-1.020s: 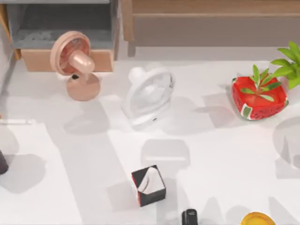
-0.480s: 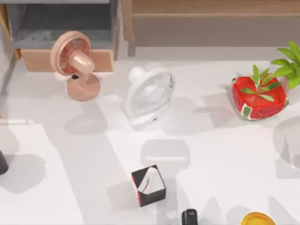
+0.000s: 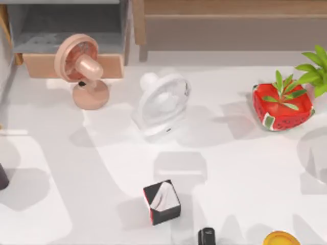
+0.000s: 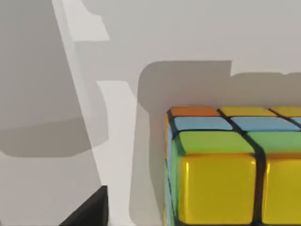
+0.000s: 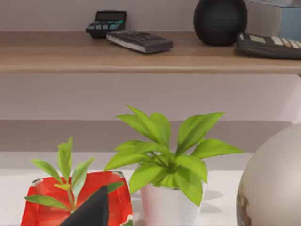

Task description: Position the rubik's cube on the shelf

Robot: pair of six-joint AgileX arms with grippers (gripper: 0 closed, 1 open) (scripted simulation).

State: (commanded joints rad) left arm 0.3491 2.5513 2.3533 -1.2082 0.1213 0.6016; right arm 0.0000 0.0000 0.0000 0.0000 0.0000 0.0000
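Observation:
The rubik's cube [image 4: 235, 174] sits on the white table, close in front of my left wrist camera. Its near face is yellow and green, with blue and orange squares on top. A dark corner of my left gripper [image 4: 89, 212] juts in beside it, apart from the cube. The shelf [image 3: 230, 7] is the wide light-brown unit along the table's far edge. Its plank [image 5: 141, 59] faces the right wrist camera. A dark part of my right gripper [image 5: 91, 209] is low in that view, in front of the red planter [image 5: 42, 207].
A pink fan [image 3: 82, 69] and a white fan [image 3: 161, 104] stand mid-table. A black box with a white top [image 3: 162, 201] stands nearer the front, the red planter [image 3: 281, 104] at the right. Calculators [image 5: 138, 41] and a black ball [image 5: 220, 20] lie on the plank.
Shadows on the left part of the table have shifted. None of the objects on the table has moved.

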